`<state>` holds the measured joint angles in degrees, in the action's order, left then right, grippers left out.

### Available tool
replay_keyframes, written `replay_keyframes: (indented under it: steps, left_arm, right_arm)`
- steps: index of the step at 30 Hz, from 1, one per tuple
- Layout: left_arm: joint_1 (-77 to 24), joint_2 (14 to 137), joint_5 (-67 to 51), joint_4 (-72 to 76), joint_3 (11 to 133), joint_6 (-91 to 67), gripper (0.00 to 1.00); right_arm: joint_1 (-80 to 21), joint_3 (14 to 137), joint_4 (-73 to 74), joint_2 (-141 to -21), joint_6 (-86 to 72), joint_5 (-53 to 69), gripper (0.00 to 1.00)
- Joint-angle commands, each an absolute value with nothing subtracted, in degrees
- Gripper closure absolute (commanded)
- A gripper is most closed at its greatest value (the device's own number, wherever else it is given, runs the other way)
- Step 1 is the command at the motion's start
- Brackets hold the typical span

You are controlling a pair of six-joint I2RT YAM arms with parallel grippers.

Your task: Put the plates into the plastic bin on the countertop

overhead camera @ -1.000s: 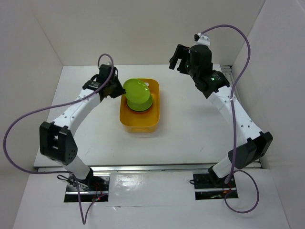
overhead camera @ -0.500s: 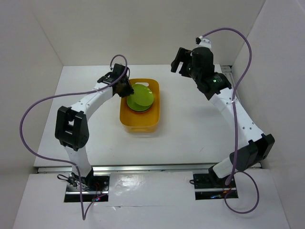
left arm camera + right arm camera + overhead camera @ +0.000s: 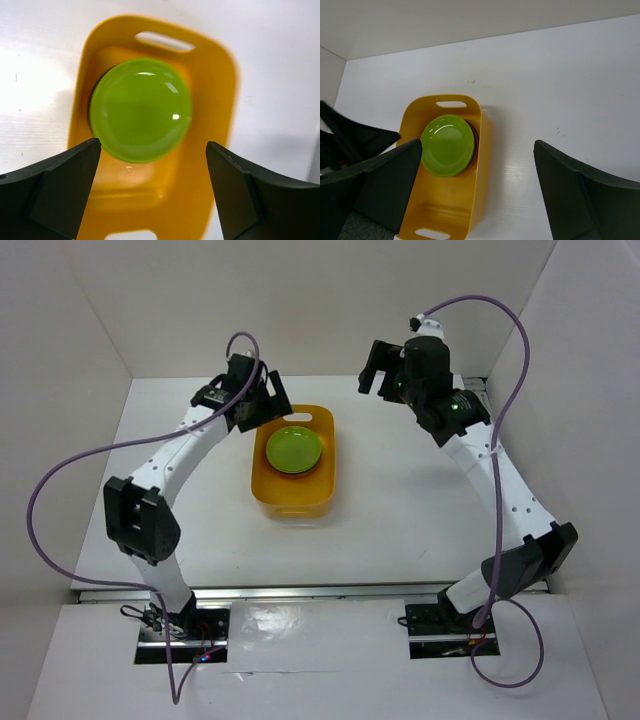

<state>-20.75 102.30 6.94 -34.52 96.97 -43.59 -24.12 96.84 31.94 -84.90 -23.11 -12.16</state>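
The yellow-orange plastic bin point(image 3: 296, 498) stands on the white countertop point(image 3: 400, 510). In its far half a lime green plate point(image 3: 293, 449) lies flat. The right wrist view shows orange and dark plate edges point(image 3: 476, 142) under the green plate point(image 3: 447, 145). My left gripper point(image 3: 268, 405) hovers open over the bin's far-left corner and holds nothing. From its wrist camera the green plate point(image 3: 140, 109) and the bin wall point(image 3: 215, 100) lie below the left gripper point(image 3: 152, 150). My right gripper point(image 3: 372, 368) hangs open and empty in the air, right of the bin; it point(image 3: 477, 150) looks down on the bin point(image 3: 482, 165).
White walls close the countertop in at the back and on both sides. Purple cables loop from both arms. The bin has slot handles point(image 3: 451, 104) at both ends.
My left gripper has opened and let go of the green plate, which now lies flat in the bin. The left gripper has risen a little and moved toward the far side. The right arm has barely moved.
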Motion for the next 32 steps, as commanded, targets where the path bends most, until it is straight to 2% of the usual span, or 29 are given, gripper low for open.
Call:
replay_keyframes:
  steps: [1, 3, 6, 14, 22, 26, 32]
  left_arm:
    - [-22.24, 94.14, 6.67, -39.7, 105.63, -39.82, 0.0]
    - [-22.24, 92.03, 7.99, -44.45, 111.16, -37.89, 0.0]
    - [-22.24, 86.78, 12.91, -51.32, 113.2, -36.47, 0.0]
    - [-14.77, 68.06, 20.38, -57.56, 102.66, -38.67, 0.0]
    - [-14.77, 55.83, 28.21, -63.8, 96.87, -42.27, 0.0]
    - [-14.77, 51.43, 26.89, -64.34, 92.47, -44.56, 0.0]
    - [-14.77, 50.27, 26.89, -65.13, 92.29, -45.62, 0.0]
  right_arm:
    - [-24.26, 105.36, 38.39, -85.16, -19.34, -12.65, 0.0]
    - [-24.26, 111.17, 44.72, -85.69, -18.11, -13.18, 0.0]
    - [-24.26, 113.03, 49.91, -84.12, -16.79, -14.76, 0.0]
    - [-21.45, 107.32, 55.1, -72.88, -17.4, -16.7, 0.0]
    - [-21.45, 106.17, 58.1, -66.36, -17.93, -18.19, 0.0]
    - [-21.45, 107.57, 60.02, -64.78, -17.93, -18.19, 0.0]
    - [-21.97, 107.58, 60.03, -63.54, -17.93, -18.19, 0.0]
